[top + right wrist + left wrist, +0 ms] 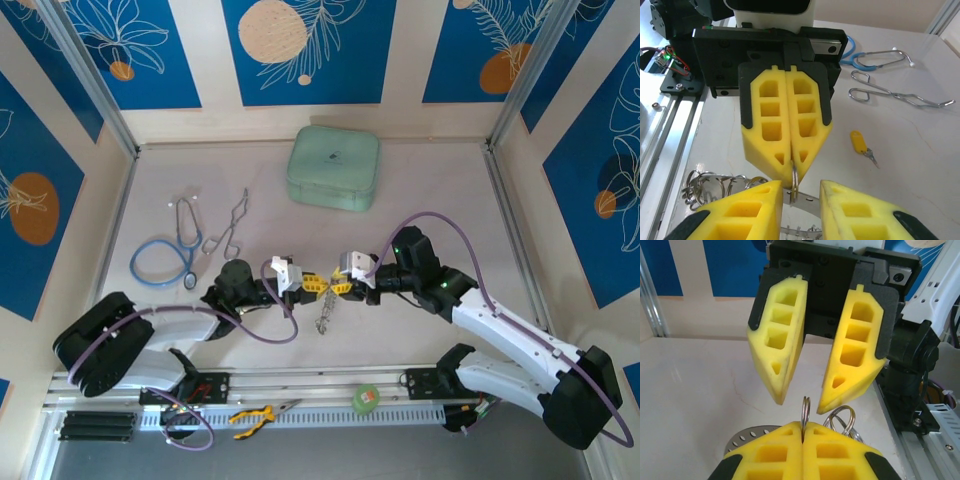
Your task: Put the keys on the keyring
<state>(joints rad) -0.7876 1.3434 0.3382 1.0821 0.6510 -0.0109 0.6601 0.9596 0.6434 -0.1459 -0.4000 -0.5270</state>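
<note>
In the middle of the table my two grippers meet tip to tip. My left gripper (pixel 309 283) (pixel 803 426) is shut on one small silver loop (pixel 805 409) of the keyring (pixel 325 315), and the rest of the linked loops (pixel 841 418) (pixel 704 183) hang below it. My right gripper (pixel 341 287) (pixel 800 192) is open, its fingers (pixel 781 365) standing either side of that pinched loop (pixel 795 176) without pressing it. One of the keys (pixel 860 143), with a yellow head, lies on the table beyond.
A mint-green case (pixel 333 167) sits at the back centre. A blue stethoscope (pixel 165 255) and steel forceps (pixel 228 232) lie at the left. Yellow-handled pliers (pixel 255 415) and a green tape roll (pixel 366 398) rest on the front rail.
</note>
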